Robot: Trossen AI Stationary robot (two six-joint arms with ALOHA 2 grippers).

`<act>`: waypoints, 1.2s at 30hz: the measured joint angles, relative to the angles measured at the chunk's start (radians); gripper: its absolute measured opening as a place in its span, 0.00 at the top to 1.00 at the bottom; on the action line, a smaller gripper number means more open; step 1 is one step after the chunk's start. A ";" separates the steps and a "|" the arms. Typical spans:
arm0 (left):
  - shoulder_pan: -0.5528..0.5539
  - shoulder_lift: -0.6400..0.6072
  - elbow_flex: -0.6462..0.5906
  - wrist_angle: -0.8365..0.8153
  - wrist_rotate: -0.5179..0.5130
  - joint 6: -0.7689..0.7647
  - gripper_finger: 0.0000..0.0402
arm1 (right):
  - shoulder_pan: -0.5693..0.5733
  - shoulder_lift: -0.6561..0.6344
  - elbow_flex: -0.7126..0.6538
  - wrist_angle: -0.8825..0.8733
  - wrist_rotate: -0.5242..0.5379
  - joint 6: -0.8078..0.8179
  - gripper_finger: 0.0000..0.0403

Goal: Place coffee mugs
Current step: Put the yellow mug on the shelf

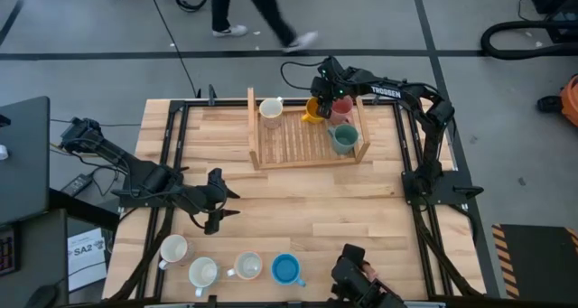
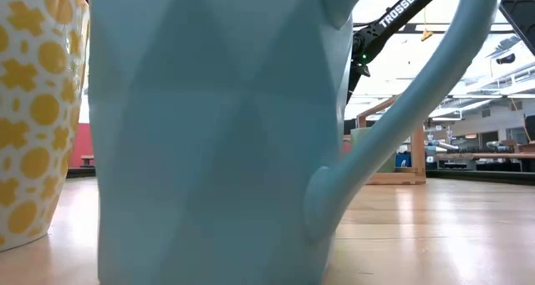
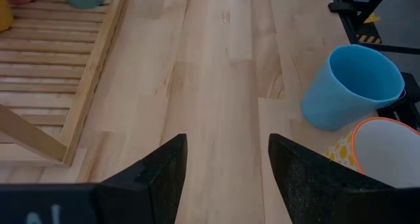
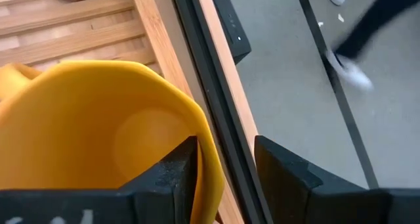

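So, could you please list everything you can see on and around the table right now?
Rack: one, wooden slatted, far middle of the table.
Mugs in the rack: four; white at the far left corner, orange at the far middle, pink and teal at the right end.
Mugs in the near row: four; three white, one blue.
Table: one, light wood.
Person: one, dark trousers, walking beyond the far edge.
Left gripper: open, empty, over the table's left half.
Right gripper: one finger inside the orange mug's rim, one outside.
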State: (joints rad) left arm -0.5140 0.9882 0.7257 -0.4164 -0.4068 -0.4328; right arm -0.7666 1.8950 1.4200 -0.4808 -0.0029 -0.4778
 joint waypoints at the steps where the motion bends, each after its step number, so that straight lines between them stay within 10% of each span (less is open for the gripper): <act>1: 0.000 0.000 0.000 0.000 0.000 0.000 0.45 | 0.000 0.000 0.000 0.000 0.000 0.001 0.61; 36: 0.000 0.000 0.000 0.000 0.000 0.000 0.45 | -0.001 0.000 0.000 -0.077 -0.135 -0.065 0.61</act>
State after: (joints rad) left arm -0.5140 0.9882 0.7254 -0.4164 -0.4068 -0.4332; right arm -0.7673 1.8950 1.4197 -0.5582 -0.1376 -0.5426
